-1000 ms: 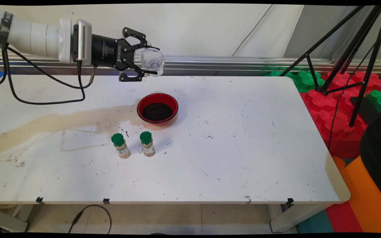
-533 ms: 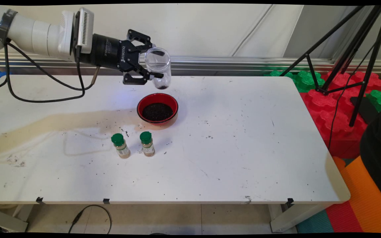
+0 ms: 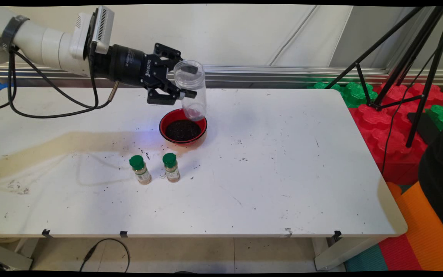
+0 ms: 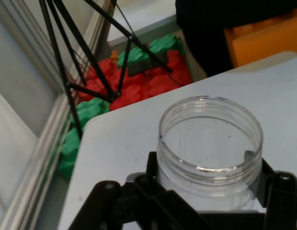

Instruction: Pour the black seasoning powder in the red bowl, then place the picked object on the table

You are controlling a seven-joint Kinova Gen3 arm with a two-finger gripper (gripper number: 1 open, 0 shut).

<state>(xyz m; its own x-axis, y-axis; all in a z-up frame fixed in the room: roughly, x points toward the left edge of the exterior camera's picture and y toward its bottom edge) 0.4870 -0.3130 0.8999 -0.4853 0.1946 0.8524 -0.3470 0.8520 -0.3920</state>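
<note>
Since the earlier frame the jar (image 3: 191,89) has turned from lying sideways to nearly upright and has come down toward the bowl (image 3: 183,127). The tool (image 3: 185,84) pinches the clear, lidless jar just below its threaded mouth, one finger on each side. The jar hangs in the air, its base over the bowl's far right rim, with nothing inside. The red bowl holds dark grains. Nearer stand two green-capped spice bottles (image 3: 140,169) (image 3: 171,167) on the white table (image 3: 283,173).

Clear glossy plastic jar (image 3: 192,89), glossy red bowl (image 3: 183,127), scuffed matt white table (image 3: 283,173).
</note>
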